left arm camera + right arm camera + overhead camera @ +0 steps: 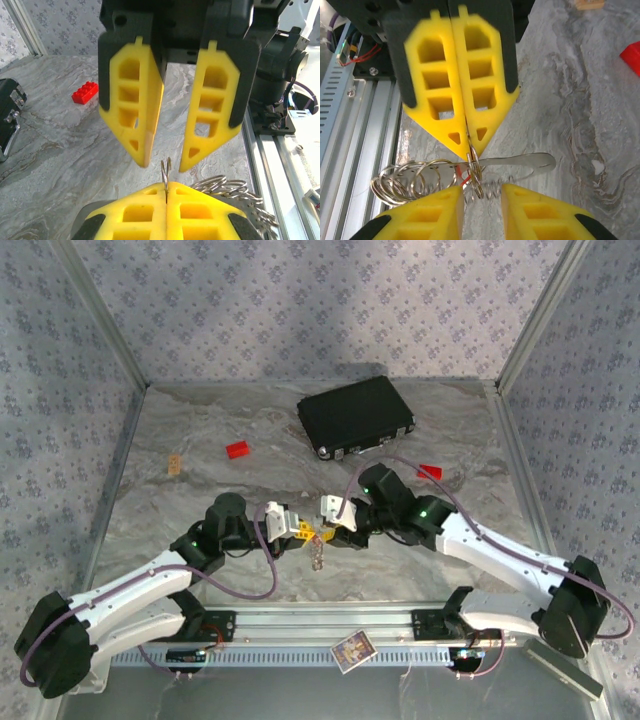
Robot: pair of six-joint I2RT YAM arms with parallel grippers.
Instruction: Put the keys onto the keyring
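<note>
My left gripper [166, 186] is shut on the edge of a steel split-ring keyring [166, 171], which stands upright out of its yellow fingertips. In the right wrist view those shut fingers [451, 127] come down from the top, and the keyring [478, 176] hangs below them. My right gripper [481, 190] is open, one finger on each side of the ring without touching it. A bunch of linked rings [410, 179] and a flat metal strip [525, 162] trail from the keyring. The keys are hidden. From above, both grippers [302, 531] [328, 534] meet nose to nose mid-table.
A black case [355, 417] lies at the back. Two red bricks [238, 449] [430, 471] and a small wooden block [176, 464] rest on the marble top. The aluminium rail [320, 625] and a small card [352, 649] run along the near edge.
</note>
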